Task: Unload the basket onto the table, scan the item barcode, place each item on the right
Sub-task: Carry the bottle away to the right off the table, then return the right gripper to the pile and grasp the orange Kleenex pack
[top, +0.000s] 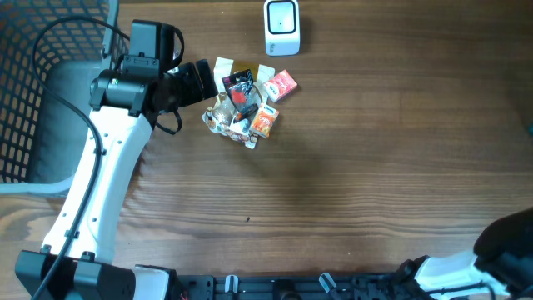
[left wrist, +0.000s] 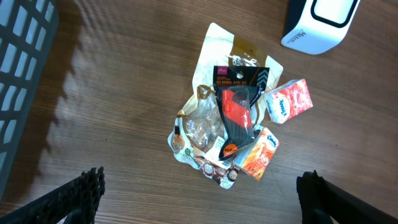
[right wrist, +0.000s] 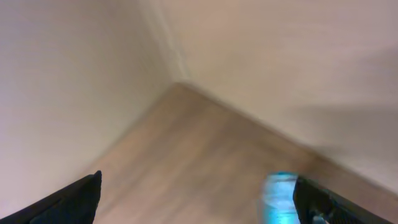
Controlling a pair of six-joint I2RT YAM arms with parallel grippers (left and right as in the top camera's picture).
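A pile of small packets (top: 242,104) lies on the wooden table, with a black and red package (left wrist: 236,106) on top and orange tissue packs (left wrist: 288,101) at its side. The white barcode scanner (top: 281,27) stands just beyond the pile, and it shows again as the scanner (left wrist: 320,25) in the left wrist view. My left gripper (top: 204,80) hovers at the pile's left edge. In its wrist view the left gripper (left wrist: 200,178) is open wide and empty. My right gripper (right wrist: 198,179) is open over the blurred table top, with a blurred blue thing (right wrist: 280,199) by its right finger.
A dark mesh basket (top: 21,100) stands on the table's left side; the basket (left wrist: 18,68) also shows in the left wrist view. The right arm (top: 500,254) sits at the bottom right corner, beyond the table edge.
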